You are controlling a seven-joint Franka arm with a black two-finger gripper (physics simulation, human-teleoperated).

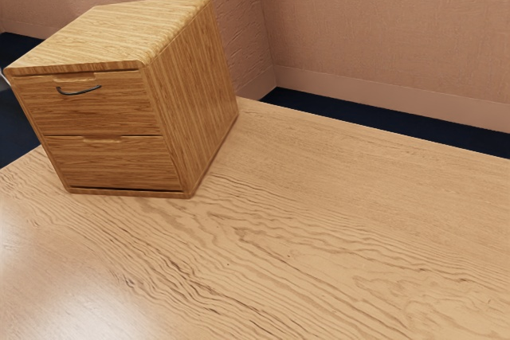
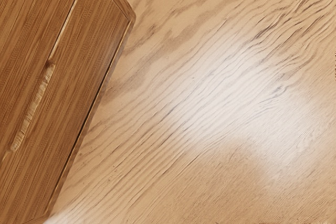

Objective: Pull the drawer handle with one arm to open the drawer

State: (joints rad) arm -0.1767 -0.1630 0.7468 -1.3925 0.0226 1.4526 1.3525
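A wooden two-drawer cabinet (image 1: pixel 119 93) stands at the exterior view's left on the table (image 1: pixel 319 228). Its upper drawer (image 1: pixel 88 109) carries a thin dark curved handle (image 1: pixel 78 91). The lower drawer (image 1: pixel 111 163) has a small wooden pull (image 1: pixel 102 142). Both drawer fronts sit flush with the cabinet face. In the wrist view, the cabinet front (image 2: pixel 79 77) lies close under my hand, with a wooden pull (image 2: pixel 31 108) on it and bare table (image 2: pixel 220 103) beside it.
The cabinet is turned at an angle, its front facing the exterior view's lower left. Pink walls (image 1: pixel 382 21) with a pale baseboard rise behind the table. Wood-grain tabletop stretches to the exterior view's right and front.
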